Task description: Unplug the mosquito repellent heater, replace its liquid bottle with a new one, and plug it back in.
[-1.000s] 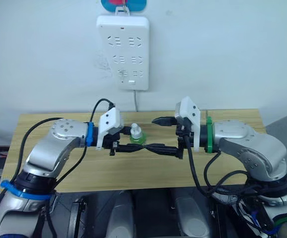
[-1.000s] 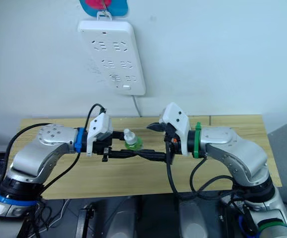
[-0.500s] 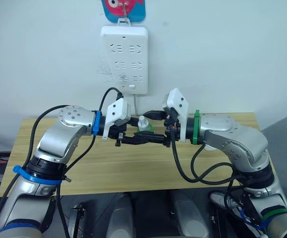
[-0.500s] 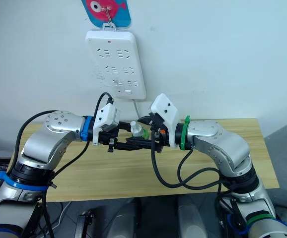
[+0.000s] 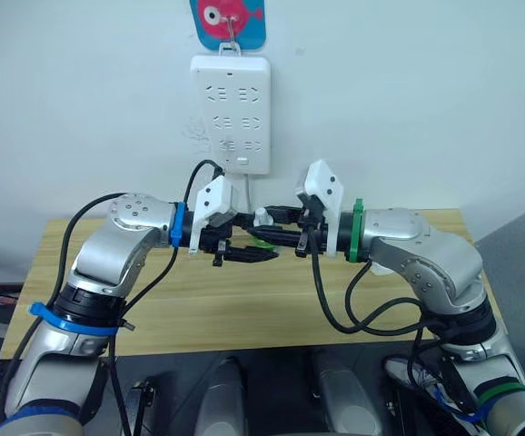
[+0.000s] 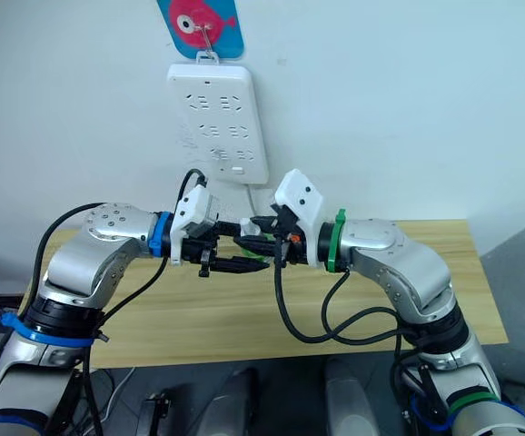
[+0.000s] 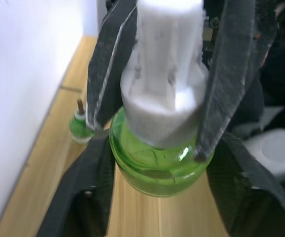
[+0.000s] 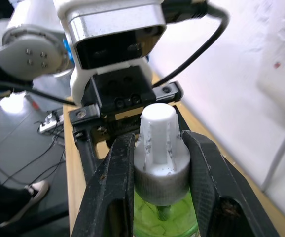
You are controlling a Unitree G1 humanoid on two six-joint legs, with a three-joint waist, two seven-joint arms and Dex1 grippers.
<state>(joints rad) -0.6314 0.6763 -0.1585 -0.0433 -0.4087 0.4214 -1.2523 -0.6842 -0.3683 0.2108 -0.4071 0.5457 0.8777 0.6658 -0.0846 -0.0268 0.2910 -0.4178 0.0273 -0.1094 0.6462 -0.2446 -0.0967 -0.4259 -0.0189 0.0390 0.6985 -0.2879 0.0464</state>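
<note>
A green liquid bottle (image 7: 157, 163) with a white cap (image 8: 160, 143) hangs above the table between both grippers. My right gripper (image 8: 157, 140) is shut on the cap, and its fingers (image 7: 110, 64) reach in from the far side in the left wrist view. My left gripper (image 7: 160, 148) stands open, its fingers (image 7: 78, 197) flanking the green base with slim gaps. In the head views the two grippers meet at the bottle (image 5: 262, 218) in mid-air. A second small green bottle (image 7: 79, 126) with a brown wick stands on the table near the wall. The mosquito repellent heater is on the table, partly hidden under my right arm in the left eye view.
A white multi-socket power strip (image 5: 231, 113) hangs on the wall under a blue and pink fish hanger (image 5: 227, 20), with its cord running down behind the grippers. The wooden table (image 5: 244, 304) sits against the wall.
The camera has tilted up. My right fingers have closed onto the bottle's white cap and my left fingers have stayed as far open at the green base.
</note>
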